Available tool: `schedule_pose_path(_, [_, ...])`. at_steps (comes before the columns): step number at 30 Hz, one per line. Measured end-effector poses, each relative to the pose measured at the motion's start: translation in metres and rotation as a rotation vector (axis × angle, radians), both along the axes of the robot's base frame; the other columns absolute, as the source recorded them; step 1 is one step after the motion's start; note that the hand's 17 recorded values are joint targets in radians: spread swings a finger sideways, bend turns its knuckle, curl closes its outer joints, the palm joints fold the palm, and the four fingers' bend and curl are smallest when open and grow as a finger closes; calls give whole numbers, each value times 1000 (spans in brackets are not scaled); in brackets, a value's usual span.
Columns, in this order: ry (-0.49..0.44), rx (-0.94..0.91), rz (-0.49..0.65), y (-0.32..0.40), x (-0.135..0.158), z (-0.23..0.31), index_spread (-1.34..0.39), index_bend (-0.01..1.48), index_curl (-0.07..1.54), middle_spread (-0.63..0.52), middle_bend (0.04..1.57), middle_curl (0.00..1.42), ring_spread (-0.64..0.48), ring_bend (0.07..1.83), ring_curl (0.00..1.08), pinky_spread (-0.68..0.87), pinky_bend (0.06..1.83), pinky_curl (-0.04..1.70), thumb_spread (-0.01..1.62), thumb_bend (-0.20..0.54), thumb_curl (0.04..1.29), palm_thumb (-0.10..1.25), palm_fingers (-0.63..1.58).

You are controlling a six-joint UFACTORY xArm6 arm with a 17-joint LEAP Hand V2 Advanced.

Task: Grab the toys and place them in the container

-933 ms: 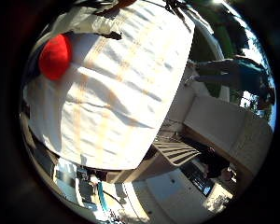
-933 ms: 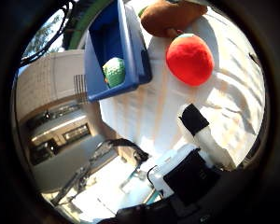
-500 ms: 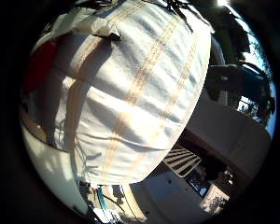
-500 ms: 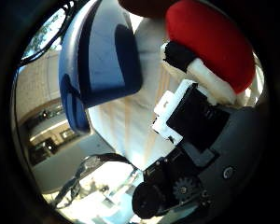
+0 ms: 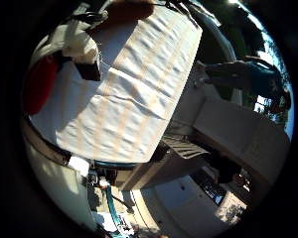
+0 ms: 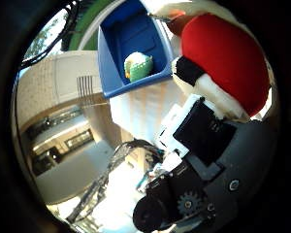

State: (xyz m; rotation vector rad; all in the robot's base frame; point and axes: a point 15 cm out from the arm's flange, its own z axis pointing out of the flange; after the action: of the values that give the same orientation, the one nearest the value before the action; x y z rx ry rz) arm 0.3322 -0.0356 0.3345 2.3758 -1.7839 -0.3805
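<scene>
Setting: sunlit outdoor paving and pale walls are showing around a table [image 5: 134, 104] that is wearing a white cloth with faint tan stripes.
Hand: the white and black hand [image 6: 203, 131] is filling much of the thumb side view, its fingers curling round a red toy.
Fingers: one white fingertip [image 6: 186, 73] with a black pad is pressing against the red toy's side; another finger [image 5: 82, 47] is lying next to that toy in the little finger side view.
Red toy: the round red toy [image 6: 225, 63] is sitting close against the palm, clamped by the fingers, above the cloth and just beside the container's near wall.
Container: the blue container [image 6: 116, 68] is standing on the table at its edge, open side facing the palm, near the held toy but apart from it.
Green toy: a small green and white toy [image 6: 138, 65] is resting inside the container, against its floor.
Brown toy: a brownish shape [image 5: 129, 7] is lying on the cloth at the far end; what it is cannot be told.
</scene>
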Motion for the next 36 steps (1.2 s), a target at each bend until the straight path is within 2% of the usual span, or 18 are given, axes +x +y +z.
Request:
schedule_pose_path(6, [-92, -9, 64, 40, 3, 88, -855, 636, 309, -199, 1179, 950, -66, 1450, 744, 167, 1562, 665, 1166, -11, 591, 1012, 939])
schedule_pose_path(11, [-165, -12, 124, 107, 14, 114, -933, 668, 350, -202, 1203, 986, -71, 1486, 752, 151, 1586, 698, 1178, -16, 615, 1006, 901])
schedule_pose_path(17, [-250, -1, 142, 177, 73, 101, -995, 684, 405, -203, 1223, 1012, -73, 1515, 756, 141, 1602, 726, 1189, -29, 625, 967, 870])
schedule_pose_path(22, [-270, -1, 119, 216, 130, 44, -964, 706, 480, -190, 1185, 991, -48, 1491, 728, 163, 1525, 725, 1201, -38, 586, 873, 824])
schedule_pose_path(25, [-230, -15, 114, 231, 148, 2, -850, 668, 530, -156, 1051, 921, -5, 1379, 681, 211, 1486, 706, 1210, -33, 555, 840, 674])
schedule_pose_path(26, [-217, -19, 116, 233, 152, -8, -719, 623, 550, -146, 900, 868, 17, 1350, 670, 231, 1462, 714, 1211, -33, 538, 820, 456])
schedule_pose_path(27, [-201, -24, 118, 235, 154, -18, -671, 598, 555, -139, 850, 850, 24, 1342, 668, 238, 1454, 717, 1211, -33, 532, 815, 363])
schedule_pose_path(29, [-161, -38, 132, 244, 157, -43, -503, 526, 552, -97, 653, 754, 98, 1220, 619, 282, 1388, 697, 1206, -35, 511, 791, 15])
schedule_pose_path(30, [-147, -43, 138, 247, 157, -53, -475, 520, 549, -82, 603, 726, 115, 1189, 607, 296, 1359, 687, 1204, -34, 506, 788, -54])
schedule_pose_path(32, [-125, -47, 147, 245, 159, -65, -422, 450, 486, -29, 439, 618, 181, 949, 485, 341, 1244, 604, 1194, -36, 488, 763, -221])
schedule_pose_path(36, [-108, -42, 189, 244, 162, -79, -430, 317, 410, 22, 243, 501, 249, 701, 368, 395, 1090, 504, 1166, -31, 466, 752, -215])
